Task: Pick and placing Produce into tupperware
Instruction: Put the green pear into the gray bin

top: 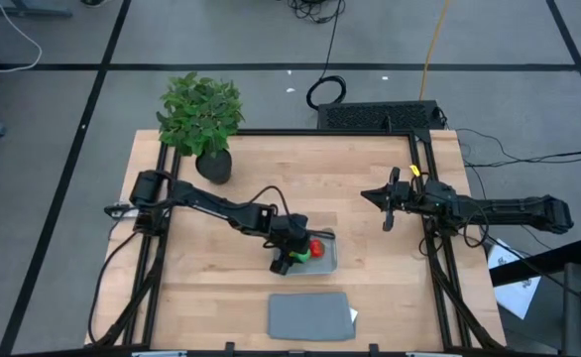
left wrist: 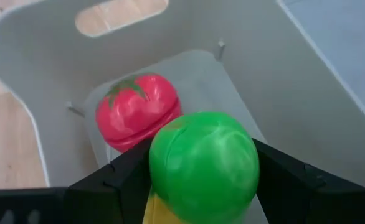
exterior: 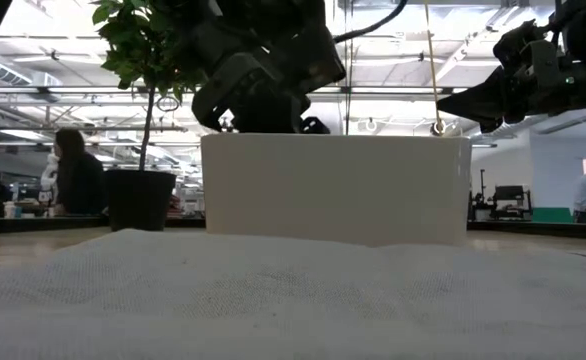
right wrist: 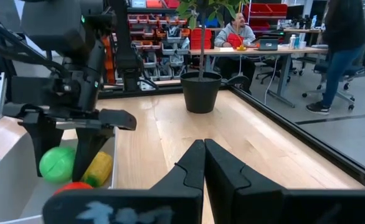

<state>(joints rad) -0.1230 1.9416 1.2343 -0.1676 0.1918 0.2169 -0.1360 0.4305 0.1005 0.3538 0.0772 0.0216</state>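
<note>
The light grey tupperware tray (top: 328, 264) sits in the middle of the table, nearer its near edge. My left gripper (top: 283, 261) reaches down into it, shut on the round green piece (left wrist: 204, 163). The round red piece (left wrist: 139, 111) lies on the tray floor (left wrist: 195, 74). The yellow piece (right wrist: 98, 168) lies beside and partly under the green one. My right gripper (top: 389, 206) hovers shut over the table's right half, away from the tray, its fingers (right wrist: 195, 163) closed together. My left gripper pinches the round green piece across its middle (left wrist: 170, 168), one dark finger (left wrist: 123, 183) on each side. The fingers come from above, pointing down into the tray (right wrist: 2, 149). The piece sits low inside the tray walls, above the yellow piece (left wrist: 154, 208); whether it rests on anything I cannot tell.
A flat darker grey cloth (top: 310, 315) lies near the table's near edge, in front of the tray. A leafy potted plant (top: 203, 117) stands at the far left corner. Bare wood shows between the tray and my right arm. People sit and stand in the room beyond.
</note>
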